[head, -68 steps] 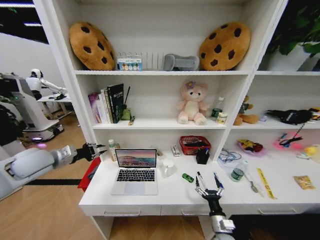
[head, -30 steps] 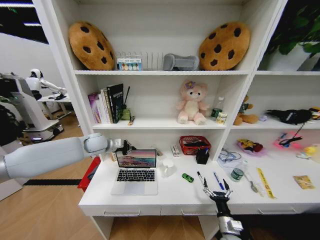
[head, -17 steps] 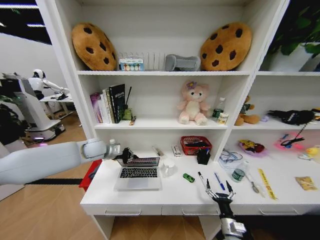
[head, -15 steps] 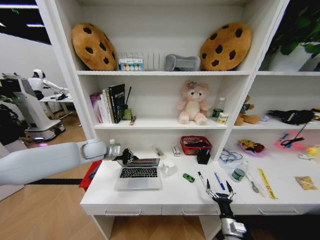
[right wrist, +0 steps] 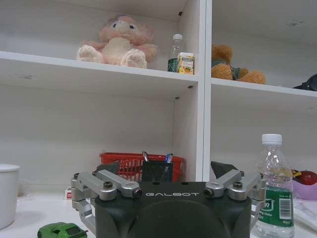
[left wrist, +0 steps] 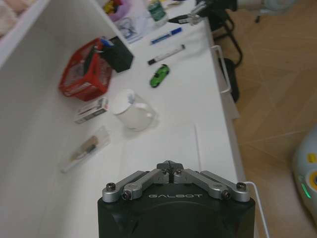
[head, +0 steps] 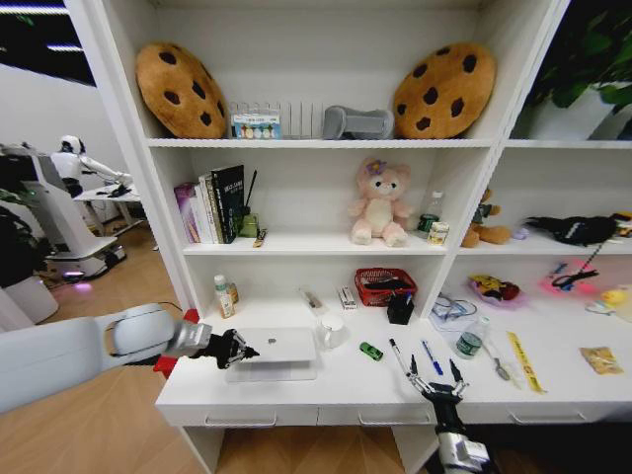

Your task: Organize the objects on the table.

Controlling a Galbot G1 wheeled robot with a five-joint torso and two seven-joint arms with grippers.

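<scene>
The silver laptop lies nearly closed on the white table. My left gripper is shut, its tip at the lid's left edge; in the left wrist view the fingers meet over the lid. To the laptop's right lie the tiny green item, the black pen and the blue pen. My right gripper stands open near the table's front edge, just short of the pens, holding nothing.
A white mug stands right of the laptop. Behind are a red basket, a black pen holder and a green-labelled bottle. Small clutter lies at the table's right. Shelves with books and plush toys rise behind.
The laptop lid has gone from half lowered to nearly closed. My left gripper has moved down and forward to the lid's left edge. The right gripper has barely moved.
</scene>
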